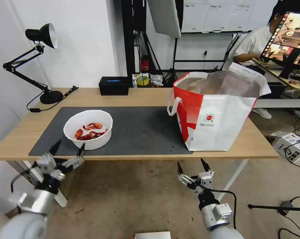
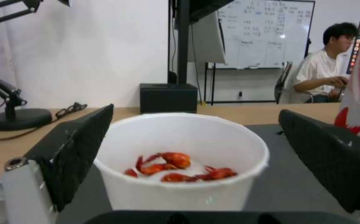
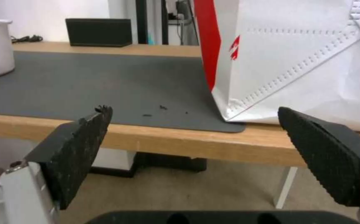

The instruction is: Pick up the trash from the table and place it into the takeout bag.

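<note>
1. We judge the task not yet done: the bowl of crayfish shells (image 1: 88,129) remains on the tabletop (image 1: 146,96) outside the takeout bag (image 1: 219,111).
2. Left claw (image 1: 67,152) stands wide, empty, at the tabletop's near edge; the bowl sits just beyond, centred between its fingers.
3. Right claw (image 1: 191,167) spread wide, empty, in front of the tabletop edge; the bag is ahead.

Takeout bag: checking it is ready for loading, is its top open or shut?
Open: the takeout bag stands upright, mouth spread, foil lining showing.
</note>
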Robot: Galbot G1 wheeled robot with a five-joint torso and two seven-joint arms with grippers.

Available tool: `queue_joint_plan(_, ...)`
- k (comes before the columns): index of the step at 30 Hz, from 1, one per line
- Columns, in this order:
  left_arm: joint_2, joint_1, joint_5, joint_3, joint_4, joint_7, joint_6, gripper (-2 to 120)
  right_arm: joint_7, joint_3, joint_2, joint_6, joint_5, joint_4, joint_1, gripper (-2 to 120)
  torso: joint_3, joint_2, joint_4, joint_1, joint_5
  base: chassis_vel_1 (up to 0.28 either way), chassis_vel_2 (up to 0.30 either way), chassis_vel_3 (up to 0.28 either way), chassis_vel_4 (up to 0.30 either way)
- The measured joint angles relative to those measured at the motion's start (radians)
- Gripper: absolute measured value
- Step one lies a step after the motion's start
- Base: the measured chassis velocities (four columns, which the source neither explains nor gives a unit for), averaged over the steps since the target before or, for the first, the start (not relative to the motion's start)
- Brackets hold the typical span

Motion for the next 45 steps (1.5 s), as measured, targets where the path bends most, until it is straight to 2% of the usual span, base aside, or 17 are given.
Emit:
queue_joint_plan(1, 0.049, -0.02, -0.037, -0.001, 0.021, -0.004, 0.015, 100, 0.0, 0.0, 0.0, 0.0, 0.0, 0.0, 0.0, 100, 0.0, 0.0, 0.0, 0.0, -0.0003, 0.0, 0.0, 0.0, 0.0)
queue_joint_plan(5, 0.1, -0.034, -0.066, 0.002, 0.041, -0.011, 0.033, 100, 0.0, 0.0, 0.0, 0.0, 0.0, 0.0, 0.0, 100, 0.0, 0.0, 0.0, 0.0, -0.0002, 0.0, 0.0, 0.0, 0.0)
queue_joint_plan(10, 0.197, -0.06, -0.12, 0.008, 0.073, -0.028, 0.105, 100, 0.0, 0.0, 0.0, -0.001, 0.001, 0.001, 0.0, 100, 0.0, 0.0, 0.0001, 0.0, -0.0003, 0.0, 0.0, 0.0, 0.0)
queue_joint_plan(12, 0.242, -0.073, -0.155, 0.004, 0.082, -0.03, 0.164, 100, 0.0, 0.0, 0.0, -0.001, 0.001, 0.001, 0.001, 100, 0.0, 0.0, 0.0, 0.0, -0.0002, 0.0, 0.0, 0.0, 0.0)
queue_joint_plan(13, 0.324, -0.099, -0.261, -0.015, 0.087, -0.029, 0.32, 100, 0.0, 0.0, 0.0, -0.001, 0.001, 0.001, 0.001, 100, 0.0, 0.0, 0.0, 0.0, 0.0, 0.0, 0.0, 0.0, 0.0)
queue_joint_plan(14, 0.324, -0.099, -0.261, -0.015, 0.087, -0.029, 0.32, 100, 0.0, 0.0, 0.0, -0.001, 0.001, 0.001, 0.001, 100, 0.0, 0.0, 0.0, 0.0, 0.0, 0.0, 0.0, 0.0, 0.0)
queue_joint_plan(15, 0.377, -0.124, -0.372, -0.031, 0.098, -0.036, 0.438, 100, 0.0, 0.0, 0.0, -0.001, 0.001, 0.001, 0.001, 100, 0.0, 0.0, 0.0001, 0.0, 0.0, 0.0, 0.0, 0.0, 0.0)
queue_joint_plan(17, 0.424, -0.182, -0.469, -0.014, 0.124, -0.058, 0.548, 100, 0.0, 0.0, 0.0, -0.001, 0.001, 0.001, 0.001, 100, 0.0, 0.0, 0.0001, 0.0, 0.0, 0.0, 0.0, 0.0, 0.0)
queue_joint_plan(18, 0.424, -0.182, -0.469, -0.014, 0.124, -0.058, 0.548, 100, 0.0, 0.0, 0.0, -0.001, 0.001, 0.001, 0.001, 100, 0.0, 0.0, 0.0001, 0.0, 0.0, 0.0, 0.0, 0.0, 0.0)
queue_joint_plan(20, 0.456, -0.257, -0.559, 0.028, 0.152, -0.122, 0.653, 100, 0.001, 0.0, 0.0, -0.001, 0.001, 0.001, 0.001, 100, 0.0, 0.0, 0.0, 0.0, -0.0001, 0.0, 0.0, 0.0, 0.0)
queue_joint_plan(21, 0.456, -0.257, -0.559, 0.028, 0.152, -0.122, 0.653, 100, 0.001, 0.0, 0.0, -0.001, 0.001, 0.001, 0.001, 100, 0.0, 0.0, 0.0, 0.0, -0.0001, 0.0, 0.0, 0.0, 0.0)
queue_joint_plan(23, 0.474, -0.32, -0.646, 0.063, 0.178, -0.197, 0.749, 100, 0.001, 0.0, 0.0, -0.001, 0.001, 0.001, 0.001, 100, 0.0, 0.0, 0.0, 0.0, -0.0002, 0.0, 0.0, 0.0, 0.0)
queue_joint_plan(24, 0.474, -0.32, -0.646, 0.063, 0.178, -0.197, 0.749, 100, 0.001, 0.0, 0.0, -0.001, 0.001, 0.001, 0.001, 100, 0.0, 0.0, 0.0, 0.0, -0.0002, 0.0, 0.0, 0.0, 0.0)
queue_joint_plan(27, 0.494, -0.412, -0.759, 0.118, 0.228, -0.285, 0.838, 100, 0.001, 0.0, 0.0, -0.001, 0.001, 0.001, 0.001, 100, 0.0, 0.0, 0.0, 0.0, -0.0001, 0.0, 0.0, 0.0, 0.0)
queue_joint_plan(31, 0.497, -0.463, -0.84, 0.153, 0.253, -0.348, 0.879, 100, 0.001, 0.0, 0.0, -0.001, 0.001, 0.001, 0.001, 100, 0.0, 0.0, 0.0001, 0.0, -0.0001, 0.0, 0.0, 0.0, 0.0)
queue_joint_plan(37, 0.489, -0.541, -0.876, 0.22, 0.281, -0.396, 0.92, 100, 0.001, 0.0, 0.0, -0.001, 0.001, 0.001, 0.001, 100, 0.0, 0.0, 0.0001, 0.0, -0.0002, 0.0, 0.0, 0.0, 0.0)
queue_joint_plan(45, 0.474, -0.647, -0.94, 0.308, 0.322, -0.498, 0.924, 100, 0.001, 0.0, 0.0, -0.001, 0.001, 0.001, 0.001, 100, 0.0, 0.0, 0.0001, 0.0, 0.0, 0.0, 0.0, 0.0, 0.0)
